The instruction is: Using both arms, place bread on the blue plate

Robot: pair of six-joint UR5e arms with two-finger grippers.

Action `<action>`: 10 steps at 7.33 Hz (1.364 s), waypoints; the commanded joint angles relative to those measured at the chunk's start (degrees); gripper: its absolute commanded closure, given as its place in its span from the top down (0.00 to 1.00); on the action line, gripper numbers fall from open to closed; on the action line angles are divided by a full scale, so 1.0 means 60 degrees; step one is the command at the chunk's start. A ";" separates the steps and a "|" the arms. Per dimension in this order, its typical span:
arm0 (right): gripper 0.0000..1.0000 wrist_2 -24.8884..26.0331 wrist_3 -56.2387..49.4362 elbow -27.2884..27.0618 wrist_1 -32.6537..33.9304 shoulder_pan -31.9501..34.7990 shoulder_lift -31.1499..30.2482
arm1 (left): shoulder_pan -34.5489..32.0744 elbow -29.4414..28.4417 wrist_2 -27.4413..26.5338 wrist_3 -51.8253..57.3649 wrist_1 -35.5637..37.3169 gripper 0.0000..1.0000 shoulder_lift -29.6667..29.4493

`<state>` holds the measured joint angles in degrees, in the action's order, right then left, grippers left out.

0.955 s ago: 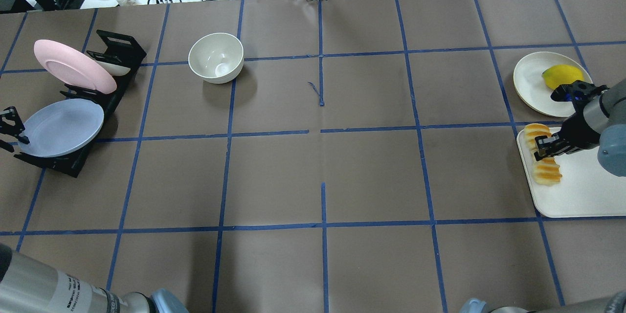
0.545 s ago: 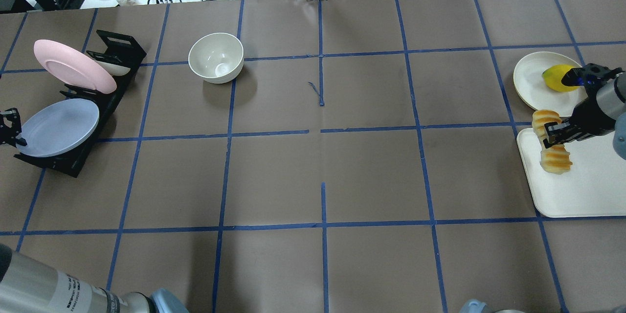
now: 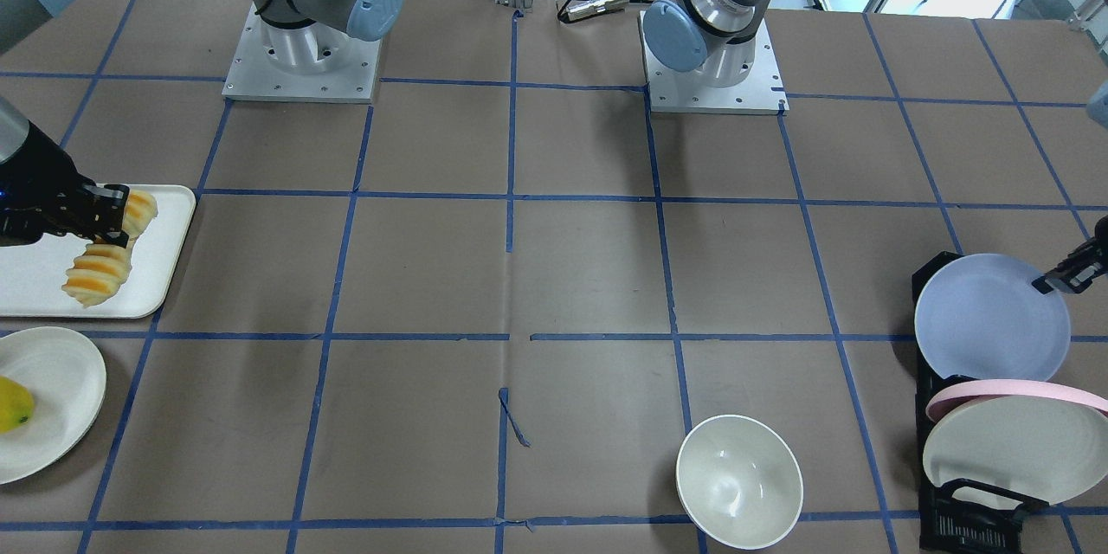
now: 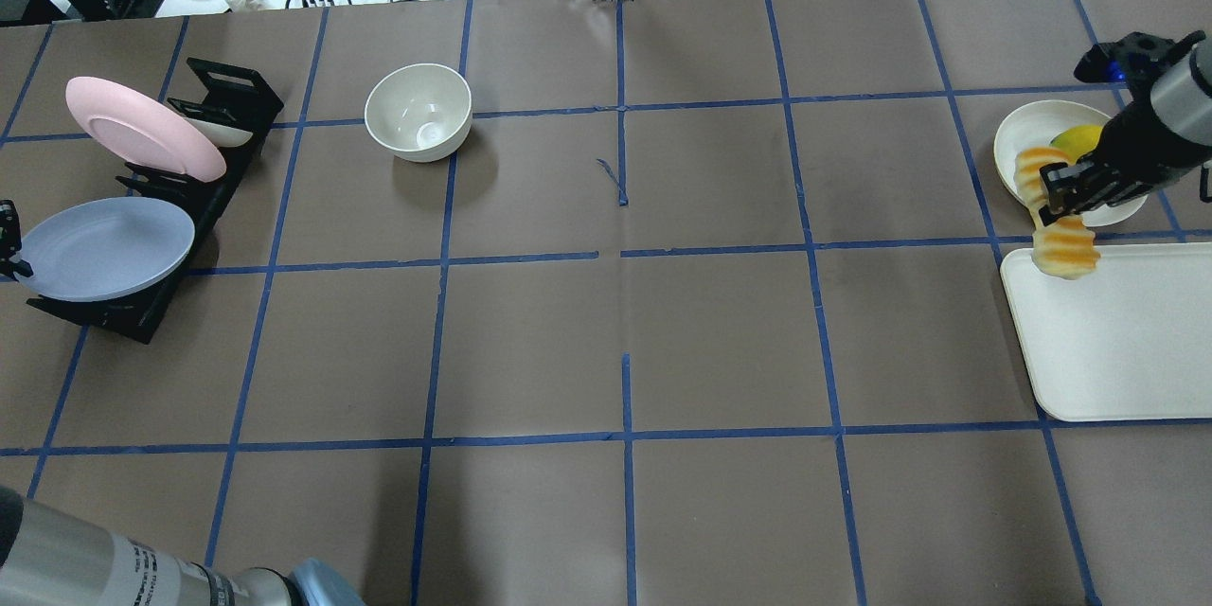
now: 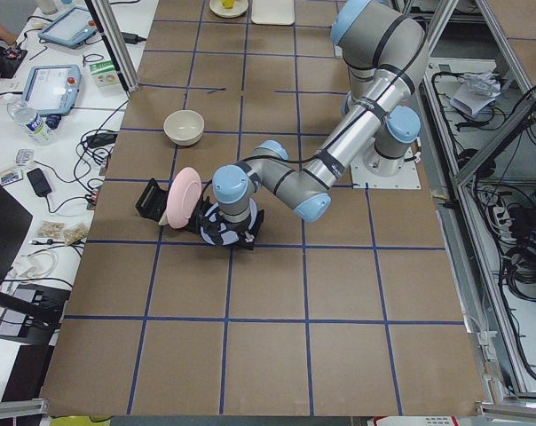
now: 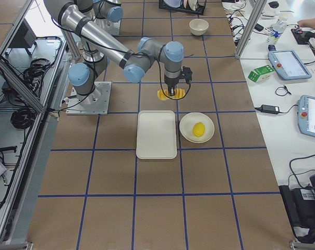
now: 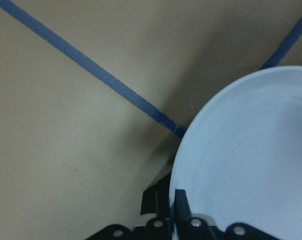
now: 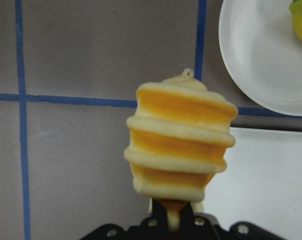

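The bread, a ridged orange-topped loaf, hangs in my right gripper, which is shut on its middle. It is held in the air over the far edge of the white tray. It also shows in the front view and the right wrist view. The blue plate leans in the black rack at the far left. My left gripper is shut on the plate's left rim, as the left wrist view shows with the plate.
A pink plate and a cream plate stand in the same rack. A white bowl sits behind left of centre. A cream plate with a yellow fruit lies just beyond the tray, well below the bread and to its side.
My right gripper has lifted the bread off the tray and carried it away from the robot, over the tray's far edge. My left gripper has closed on the blue plate.
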<state>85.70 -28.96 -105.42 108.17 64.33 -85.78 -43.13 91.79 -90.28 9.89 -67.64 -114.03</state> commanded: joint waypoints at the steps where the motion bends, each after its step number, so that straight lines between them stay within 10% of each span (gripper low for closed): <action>1: 0.00 0.0072 0.1116 0.1292 -0.1384 0.0788 0.0073 | 0.0011 -0.0063 0.0353 -0.0066 -0.1581 0.00 0.0778; 5: 0.00 0.0421 0.2274 0.1619 -0.1726 0.1944 0.0060 | -0.0252 0.0170 0.1624 -0.0359 -0.4044 0.00 0.1894; 10: 0.00 0.0277 0.3343 0.1868 -0.1682 0.3383 0.0118 | -0.4226 0.0830 0.2610 -0.2037 -0.4022 0.00 0.3432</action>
<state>87.44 -10.55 -94.31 97.96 83.06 -85.20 -60.68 96.69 -75.80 1.88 -92.61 -95.59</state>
